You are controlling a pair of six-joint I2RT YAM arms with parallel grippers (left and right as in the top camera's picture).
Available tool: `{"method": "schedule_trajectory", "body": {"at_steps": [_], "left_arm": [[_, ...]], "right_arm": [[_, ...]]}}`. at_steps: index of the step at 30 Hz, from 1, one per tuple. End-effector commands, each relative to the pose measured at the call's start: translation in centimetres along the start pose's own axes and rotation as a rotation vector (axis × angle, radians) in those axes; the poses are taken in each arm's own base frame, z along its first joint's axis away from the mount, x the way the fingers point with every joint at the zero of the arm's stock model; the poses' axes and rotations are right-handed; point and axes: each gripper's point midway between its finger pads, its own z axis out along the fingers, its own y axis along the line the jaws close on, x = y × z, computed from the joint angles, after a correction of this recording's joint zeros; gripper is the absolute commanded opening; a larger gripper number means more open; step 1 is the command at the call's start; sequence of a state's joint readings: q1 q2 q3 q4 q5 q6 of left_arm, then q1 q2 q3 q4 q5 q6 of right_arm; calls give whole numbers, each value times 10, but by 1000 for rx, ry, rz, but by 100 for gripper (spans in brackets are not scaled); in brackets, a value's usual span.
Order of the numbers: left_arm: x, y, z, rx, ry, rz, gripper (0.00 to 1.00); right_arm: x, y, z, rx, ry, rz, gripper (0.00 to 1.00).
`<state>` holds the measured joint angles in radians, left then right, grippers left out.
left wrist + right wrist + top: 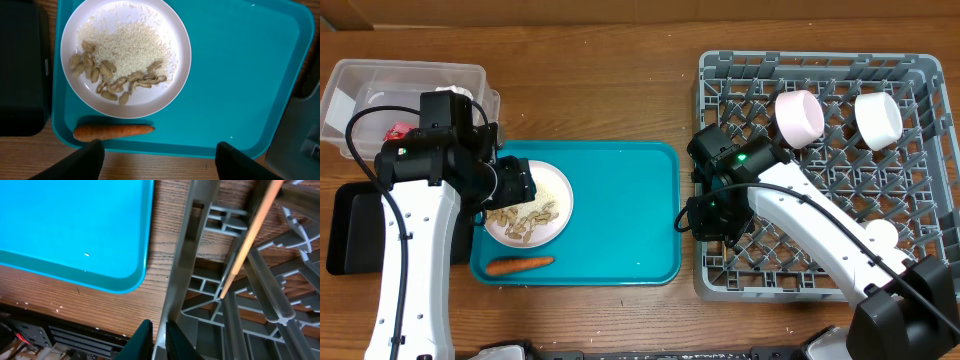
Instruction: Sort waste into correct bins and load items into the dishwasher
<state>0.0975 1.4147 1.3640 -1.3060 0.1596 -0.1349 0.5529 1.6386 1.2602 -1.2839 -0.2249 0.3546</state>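
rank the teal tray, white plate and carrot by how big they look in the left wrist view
1. teal tray, clearly largest, even with its top cut off by the frame
2. white plate
3. carrot, smallest

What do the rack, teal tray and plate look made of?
Rack: grey plastic, matte, judging by its moulded lattice and pegs. Teal tray: likely plastic, smooth and glossy, with small light glints. Plate: white, smooth, faint sheen; ceramic or melamine, cannot tell which.
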Motion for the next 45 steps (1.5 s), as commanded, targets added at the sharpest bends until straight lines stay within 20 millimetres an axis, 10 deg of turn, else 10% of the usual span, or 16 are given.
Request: {"method": "schedule_trajectory", "body": {"at_steps": [1, 12, 35, 45], "left_arm": [[1, -1, 2, -5, 7, 5, 73], [1, -1, 2, -5, 8, 5, 73], [1, -1, 2, -5, 8, 8, 73], [1, -1, 2, -5, 7, 8, 73]], "right_arm": [[-1, -8, 0, 46, -16, 19, 13], [-3, 49, -7, -264, -5, -141, 13], [13, 59, 16, -230, 23, -182, 13], [12, 22, 38, -62, 8, -52, 13]]}}
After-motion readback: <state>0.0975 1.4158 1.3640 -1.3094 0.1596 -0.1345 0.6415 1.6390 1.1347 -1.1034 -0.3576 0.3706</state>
